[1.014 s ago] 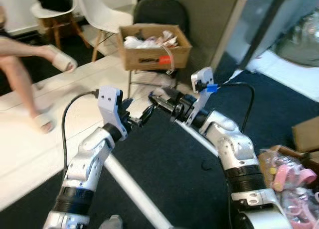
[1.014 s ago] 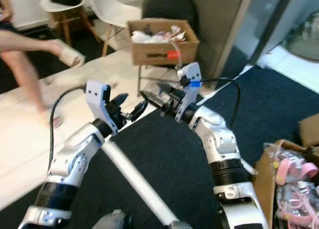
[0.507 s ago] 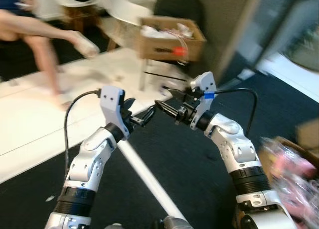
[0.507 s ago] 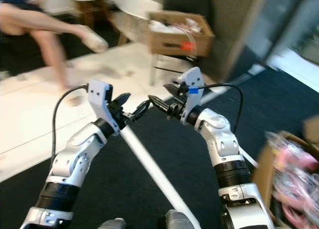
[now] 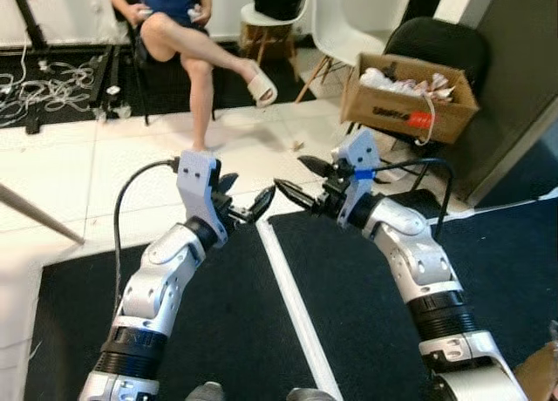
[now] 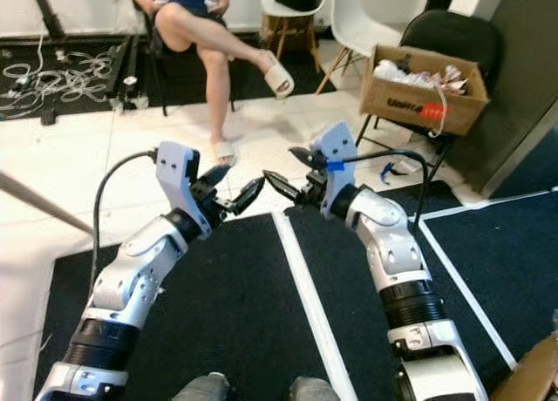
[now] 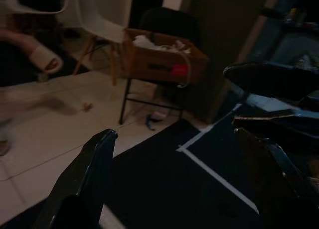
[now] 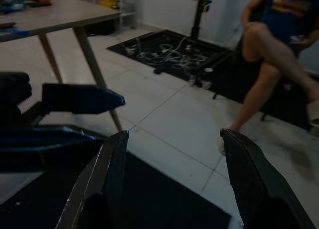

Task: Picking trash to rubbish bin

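Observation:
A brown cardboard box point(image 5: 408, 110) heaped with crumpled white trash rests on a black chair point(image 5: 436, 42) at the far right. A small scrap point(image 5: 297, 145) lies on the pale tiles in front of it, and a blue bit point(image 6: 389, 168) lies under the chair. Both arms are held up in front of me at chest height. My left gripper point(image 5: 244, 192) is open and holds nothing. Facing it, my right gripper point(image 5: 302, 180) is also open and holds nothing. Their tips nearly meet above the edge of the dark carpet. The box point(image 7: 162, 62) shows far off in the left wrist view.
A person point(image 5: 196, 35) sits cross-legged on a chair straight ahead. Cables point(image 5: 48, 78) lie on a black mat at the far left. A table leg point(image 5: 39, 214) slants in at the left. White chairs point(image 5: 336, 22) stand at the back. A white stripe point(image 5: 292, 305) crosses the dark carpet.
The camera has swung left, so the box has slid to the right and the seated person has come into view. Both arms keep the same raised pose.

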Available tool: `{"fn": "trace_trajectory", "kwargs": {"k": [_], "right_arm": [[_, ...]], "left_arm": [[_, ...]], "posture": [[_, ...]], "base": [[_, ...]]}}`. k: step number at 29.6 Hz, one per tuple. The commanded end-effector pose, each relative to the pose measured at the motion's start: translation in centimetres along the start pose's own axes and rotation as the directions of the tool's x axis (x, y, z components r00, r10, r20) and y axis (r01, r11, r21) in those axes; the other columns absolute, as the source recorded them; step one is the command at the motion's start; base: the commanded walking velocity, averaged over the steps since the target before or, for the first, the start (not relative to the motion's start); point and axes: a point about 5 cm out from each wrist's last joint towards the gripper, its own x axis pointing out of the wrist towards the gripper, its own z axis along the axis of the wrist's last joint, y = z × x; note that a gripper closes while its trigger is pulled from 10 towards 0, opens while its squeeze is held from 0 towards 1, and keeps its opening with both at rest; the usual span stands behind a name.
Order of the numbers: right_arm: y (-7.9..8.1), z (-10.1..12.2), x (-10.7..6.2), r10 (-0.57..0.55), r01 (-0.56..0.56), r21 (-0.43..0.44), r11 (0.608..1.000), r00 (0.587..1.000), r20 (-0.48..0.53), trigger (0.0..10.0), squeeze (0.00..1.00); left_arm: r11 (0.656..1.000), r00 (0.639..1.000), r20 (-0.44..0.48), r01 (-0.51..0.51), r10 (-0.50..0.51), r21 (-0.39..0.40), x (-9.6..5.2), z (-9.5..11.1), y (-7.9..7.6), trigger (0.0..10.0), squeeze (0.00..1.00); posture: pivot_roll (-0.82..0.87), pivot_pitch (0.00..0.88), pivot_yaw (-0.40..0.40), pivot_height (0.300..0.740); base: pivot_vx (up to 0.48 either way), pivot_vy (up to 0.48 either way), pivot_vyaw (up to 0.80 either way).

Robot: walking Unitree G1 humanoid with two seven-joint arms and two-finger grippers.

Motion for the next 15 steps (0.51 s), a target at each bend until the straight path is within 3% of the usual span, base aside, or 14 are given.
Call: {"fn": "trace_trajectory", "kwargs": {"k": [1,5,10,15], "right_arm": [[-0.18,-0.45,-0.29,-0.010,0.010,-0.008,1.000,1.000,-0.016,10.0,0.00],[-0.39,-0.59,-0.39,-0.027,0.026,0.056,0.998,1.000,0.013,10.0,0.00],[-0.40,-0.59,-0.38,-0.026,0.025,0.053,0.998,1.000,0.017,10.0,0.00],[-0.27,-0.61,-0.23,-0.014,0.013,0.045,0.999,1.000,0.021,10.0,0.00]], "left_arm": [[1.000,1.000,-0.003,0.016,-0.016,0.005,0.23,-0.06,-0.20,10.0,0.00],[0.999,0.999,0.005,0.034,-0.034,0.008,0.32,0.03,-0.30,10.0,0.00],[0.999,0.999,0.012,0.048,-0.049,0.012,0.43,0.13,-0.39,10.0,0.00],[0.996,0.998,0.036,0.052,-0.055,0.073,0.81,0.56,-0.24,10.0,0.00]], "posture": [[-0.03,0.000,-0.061,0.740],[-0.04,0.000,-0.064,0.740],[-0.04,0.000,-0.069,0.740],[-0.04,0.000,-0.071,0.740]], "base": [[0.000,0.000,0.78],[0.000,0.000,0.77],[0.000,0.000,0.77],[0.000,0.000,0.77]]}}
